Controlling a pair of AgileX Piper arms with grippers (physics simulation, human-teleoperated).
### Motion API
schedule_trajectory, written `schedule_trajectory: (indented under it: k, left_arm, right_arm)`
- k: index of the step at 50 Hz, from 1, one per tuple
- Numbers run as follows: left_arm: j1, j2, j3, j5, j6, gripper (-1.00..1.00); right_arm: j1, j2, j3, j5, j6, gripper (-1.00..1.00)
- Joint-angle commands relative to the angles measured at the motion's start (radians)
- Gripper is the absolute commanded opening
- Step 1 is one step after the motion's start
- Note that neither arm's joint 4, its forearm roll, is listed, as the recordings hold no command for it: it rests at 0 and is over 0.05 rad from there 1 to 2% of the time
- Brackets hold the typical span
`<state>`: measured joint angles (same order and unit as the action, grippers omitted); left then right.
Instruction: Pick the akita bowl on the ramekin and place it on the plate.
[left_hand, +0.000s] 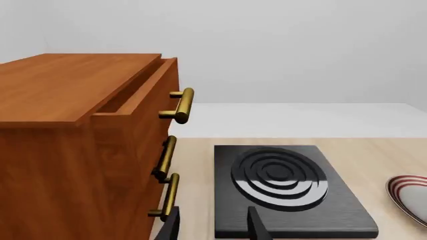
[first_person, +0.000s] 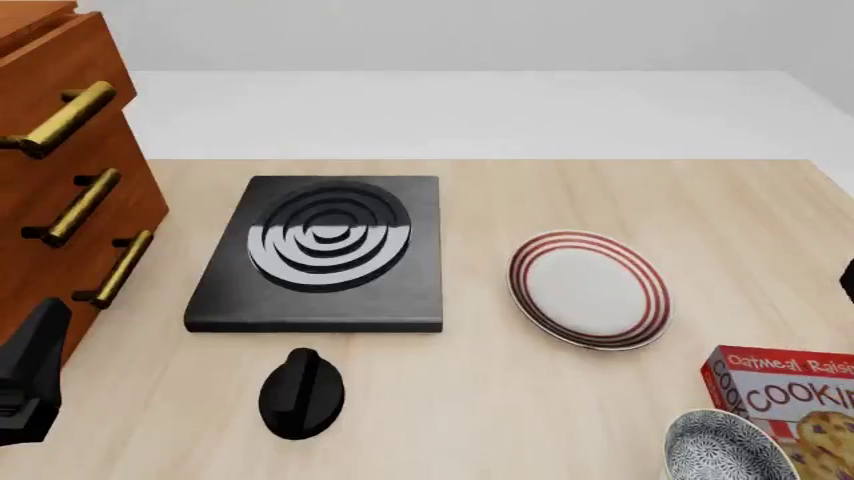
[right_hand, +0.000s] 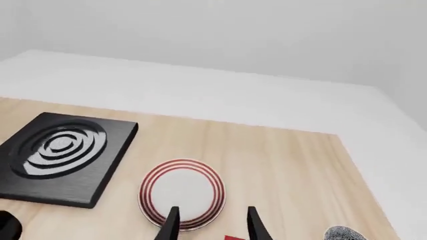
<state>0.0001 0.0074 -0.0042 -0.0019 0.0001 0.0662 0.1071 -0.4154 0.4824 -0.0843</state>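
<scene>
At the near right corner of the table in the front view, the akita bowl (first_person: 727, 447) sits upright, its speckled interior facing up and its lower part cut off by the frame edge; the ramekin cannot be made out beneath it. The bowl lies just beside, and partly in front of, a red cookie box (first_person: 787, 392), which stands to its right and slightly farther back. In the right wrist view only a sliver of the speckled bowl (right_hand: 345, 233) shows at the frame edge. The plate (first_person: 589, 288) rests flat on the wooden table (first_person: 561, 400), farther out from the bowl and to its left, apart from it and carrying nothing. To the left of the plate lies a black stove slab (first_person: 318, 255) with a concentric ringed burner, and nearer than the slab sits a black knob (first_person: 302, 392). At the far left stands a wooden cabinet (first_person: 60, 180) with brass handles; in the left wrist view its top drawer (left_hand: 133, 97) is pulled slightly out. The right gripper (right_hand: 211, 222) shows two dark fingers set apart with nothing between them, hanging off to the right of the plate. The left gripper (left_hand: 212, 225) likewise shows its fingers spread and holding nothing, pointed toward the stove slab beside the cabinet; in the front view a dark part of the left arm (first_person: 30, 375) appears at the left edge.
</scene>
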Motion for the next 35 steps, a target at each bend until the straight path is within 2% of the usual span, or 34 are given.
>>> schedule_trajectory:
  k: [1, 2, 4, 6, 8, 10, 12, 13, 15, 21, 24, 26, 27, 32, 35]
  left_arm:
    - [0.0, 0.0, 0.0, 0.0, 0.0, 1.0]
    - [0.0, 0.0, 0.0, 0.0, 0.0, 1.0]
    - [0.0, 0.0, 0.0, 0.0, 0.0, 1.0]
    - [0.0, 0.0, 0.0, 0.0, 0.0, 1.0]
    - [0.0, 0.0, 0.0, 0.0, 0.0, 1.0]
    - [0.0, 0.0, 0.0, 0.0, 0.0, 1.0]
    - [0.0, 0.0, 0.0, 0.0, 0.0, 1.0]
    - [0.0, 0.0, 0.0, 0.0, 0.0, 1.0]
    - [0.0, 0.0, 0.0, 0.0, 0.0, 1.0]
    - [0.0, 0.0, 0.0, 0.0, 0.0, 1.0]
    - [0.0, 0.0, 0.0, 0.0, 0.0, 1.0]
    - [0.0, 0.0, 0.0, 0.0, 0.0, 1.0]
    - [0.0, 0.0, 0.0, 0.0, 0.0, 1.0]
    - [0.0, 0.0, 0.0, 0.0, 0.0, 1.0]
    - [0.0, 0.0, 0.0, 0.0, 0.0, 1.0]
  right_arm:
    - [0.111, -0.006, -0.35, 0.47, -0.088, 1.0]
    - [0.111, -0.006, -0.35, 0.47, -0.088, 1.0]
    - [0.141, 0.008, -0.392, 0.533, -0.071, 1.0]
    - [0.143, 0.011, -0.418, 0.586, -0.107, 1.0]
    - [0.173, 0.013, -0.445, 0.62, -0.095, 1.0]
    - [0.192, 0.017, -0.428, 0.646, -0.108, 1.0]
    - [0.215, 0.033, -0.399, 0.665, -0.077, 1.0]
    - [0.211, 0.018, -0.403, 0.674, -0.112, 1.0]
    - [0.249, 0.035, -0.396, 0.692, -0.092, 1.0]
    - [0.29, 0.062, -0.396, 0.709, -0.09, 1.0]
    - [0.315, 0.079, -0.365, 0.707, -0.053, 1.0]
    - [0.309, 0.067, -0.36, 0.716, -0.064, 1.0]
    - [0.325, 0.079, -0.343, 0.716, -0.043, 1.0]
    - [0.325, 0.063, -0.318, 0.733, -0.062, 1.0]
    - [0.342, 0.066, -0.297, 0.729, -0.054, 1.0]
